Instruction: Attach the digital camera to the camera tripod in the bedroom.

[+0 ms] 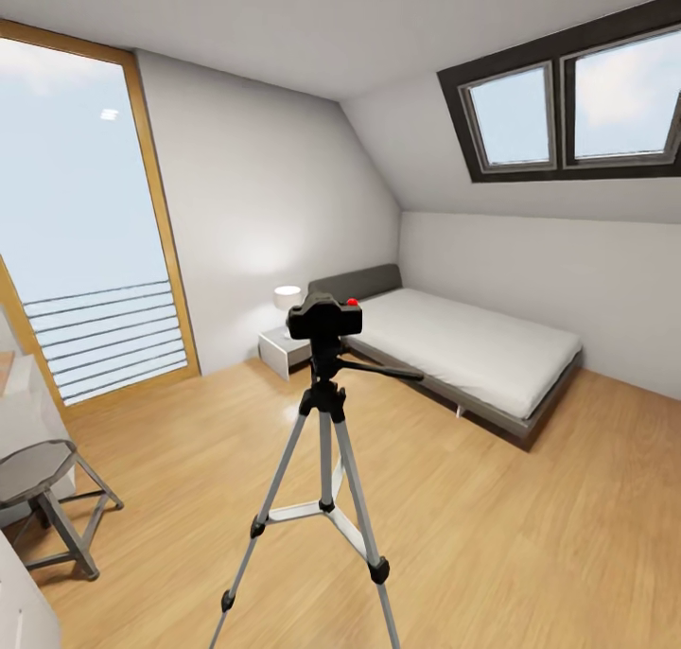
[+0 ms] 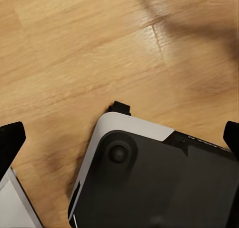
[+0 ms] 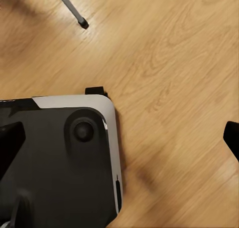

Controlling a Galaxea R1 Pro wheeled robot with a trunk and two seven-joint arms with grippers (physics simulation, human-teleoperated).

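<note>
The digital camera (image 1: 324,317) sits on the head of the camera tripod (image 1: 323,498), which stands on the wood floor (image 1: 530,535) before the bed (image 1: 463,351). Both wrist views look down at the robot's base (image 2: 154,183), with the left gripper (image 2: 119,143) and right gripper (image 3: 119,138) each showing jaws spread wide, holding nothing.

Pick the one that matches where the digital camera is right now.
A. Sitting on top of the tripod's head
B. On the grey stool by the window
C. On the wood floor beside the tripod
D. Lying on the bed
A. In the head view the digital camera, red button up, sits on the head of the camera tripod, which stands on the wood floor in front of the bed.
</note>
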